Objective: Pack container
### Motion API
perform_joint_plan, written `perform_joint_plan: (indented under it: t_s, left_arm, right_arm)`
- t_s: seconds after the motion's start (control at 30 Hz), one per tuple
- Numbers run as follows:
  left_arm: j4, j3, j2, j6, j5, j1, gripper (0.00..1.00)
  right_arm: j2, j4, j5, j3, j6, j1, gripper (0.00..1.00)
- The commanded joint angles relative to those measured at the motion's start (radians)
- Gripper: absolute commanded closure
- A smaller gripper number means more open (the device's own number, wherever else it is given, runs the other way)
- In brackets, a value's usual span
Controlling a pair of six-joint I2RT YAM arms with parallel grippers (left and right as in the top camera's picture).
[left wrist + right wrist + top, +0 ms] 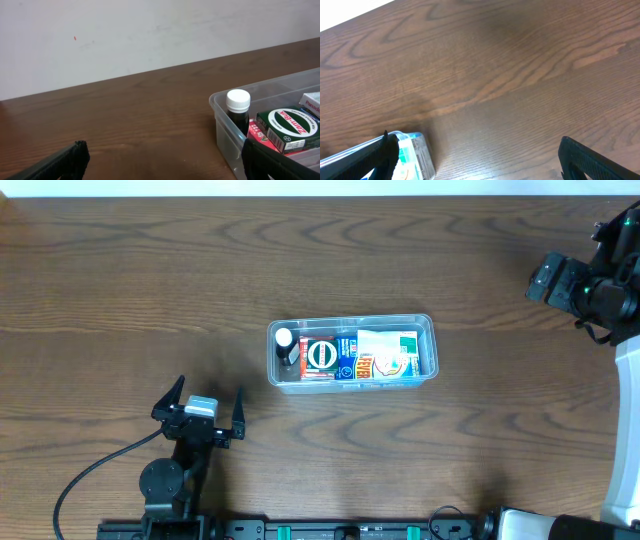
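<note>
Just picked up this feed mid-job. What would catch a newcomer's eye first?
The clear rectangular plastic tub at the centre of the brown wooden table, holding a white-capped dark bottle at its left end and printed cartons beside it. Both hands are open and empty: the left hand near the tub's front-left, the right hand off at the far right.

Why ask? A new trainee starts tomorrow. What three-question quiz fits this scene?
1. True or false: the container is empty.
2. In the overhead view, the white-capped bottle stands at which end of the container? A left, B middle, C right.
3. What state is the left gripper in?
Key: 1 false; 2 A; 3 open, holding nothing.
</note>
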Motion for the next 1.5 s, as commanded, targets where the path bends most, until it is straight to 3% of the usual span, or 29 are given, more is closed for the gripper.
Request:
perform_joint_plan:
  t_s: [0.0,0.33,0.53,0.73,1.07,1.47]
  left_arm:
    - [-0.039,-0.015,-0.006,0.013,0.011,0.005,0.02]
    - [-0.039,-0.015,-0.006,0.013,0.011,0.005,0.02]
    - [-0.04,-0.015,-0.006,0.013,0.011,0.005,0.02]
    - [-0.039,-0.015,-0.006,0.013,0.011,0.005,0.02]
    - [-0.039,-0.015,-0.006,0.013,0.011,0.005,0.02]
    - [-0.039,-0.015,-0.006,0.013,0.011,0.005,0.02]
  right_arm:
    - [0.002,0.0,-0.007,0.005,0.01,-0.007,0.01]
    - [-0.04,0.0,0.001,0.005,0.01,0.029,0.01]
    - [-0.197,0.056,0.104,-0.061,-0.051,0.178,0.01]
    - [-0.459,0.329,0.167,-0.363,-0.132,0.307,0.01]
    - [-0.893,0.834,0.011,-0.938,-0.129,0.31,0.01]
    - [-1.326,1.096,0.026,-1.429,-0.128,0.31,0.01]
